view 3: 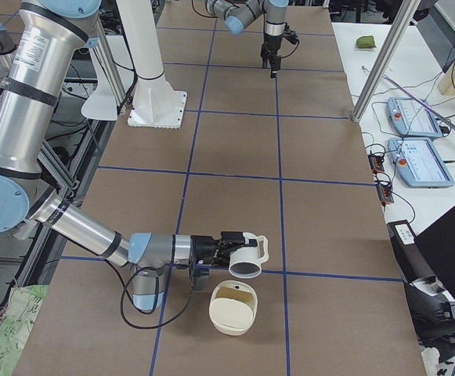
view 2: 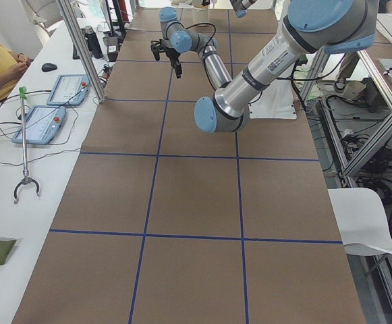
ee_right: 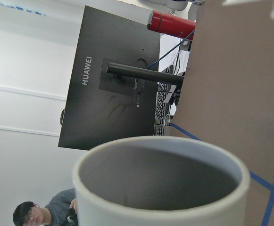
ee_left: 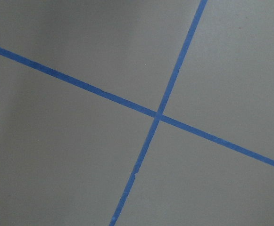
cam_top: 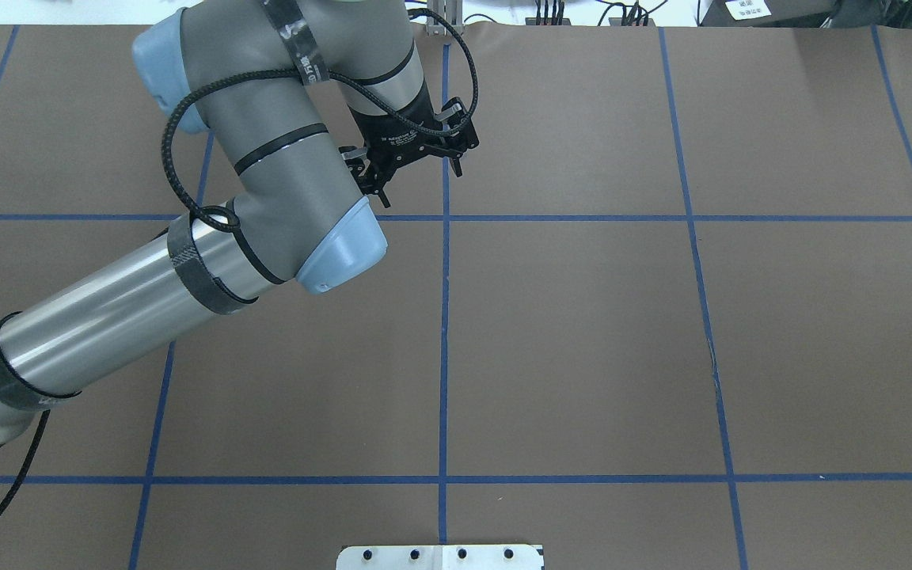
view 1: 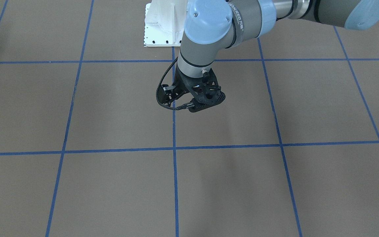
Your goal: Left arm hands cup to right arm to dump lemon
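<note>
The off-white cup (view 3: 247, 252) lies tipped on its side at the end of my right gripper (view 3: 229, 247), well above the table near its end. Its mouth points down and outward over a cream bowl (view 3: 233, 308). The right wrist view shows the cup's rim (ee_right: 161, 142) up close and a grey, empty inside. The gripper's fingers are closed on the cup. The lemon does not show in any view. My left gripper (cam_top: 420, 184) is open and empty above the table's middle grid line, far from the cup.
The robot's white base plate (view 1: 161, 26) sits at the table's edge between the arms. Blue tape lines (ee_left: 158, 115) cross the brown table. Past the table's end stand a black monitor (ee_right: 113, 94) and a red bottle (ee_right: 170, 23); a person (ee_right: 33, 216) sits there.
</note>
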Robot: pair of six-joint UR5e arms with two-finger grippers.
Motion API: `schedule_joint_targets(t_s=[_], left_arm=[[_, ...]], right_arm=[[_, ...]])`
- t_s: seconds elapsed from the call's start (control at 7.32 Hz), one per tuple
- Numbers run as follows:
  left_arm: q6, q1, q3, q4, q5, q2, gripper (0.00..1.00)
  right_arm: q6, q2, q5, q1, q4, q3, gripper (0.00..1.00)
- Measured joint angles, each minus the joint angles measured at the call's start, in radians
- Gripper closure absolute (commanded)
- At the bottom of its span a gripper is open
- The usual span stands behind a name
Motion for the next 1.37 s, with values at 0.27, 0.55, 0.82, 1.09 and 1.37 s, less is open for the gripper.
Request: schedule_joint_targets(t_s=[0.27,0.55,0.82,1.09,1.37], left_arm=[[0.001,-0.005,-0.002,0.0,0.023,-0.004,0.0],[0.003,-0.016,-0.008,0.002,0.046,-0.012,0.0],[0.028,-0.027,-0.009,0.007,0.064,-0.018,0.0],[0.039,-0.045,-0.013,0.019,0.076,-0.028,0.0],[0.047,-0.062,-0.014,0.039,0.078,-0.048,0.0]], right_arm=[[0.19,0.001,0.0,0.021,0.01,-0.017,0.78],[0.343,0.002,-0.001,0.026,0.013,-0.036,0.76],[0.496,0.002,0.0,0.04,0.02,-0.06,0.74],[0.621,0.002,0.001,0.069,0.035,-0.071,0.74],[0.725,0.009,0.001,0.079,0.04,-0.079,0.75]])
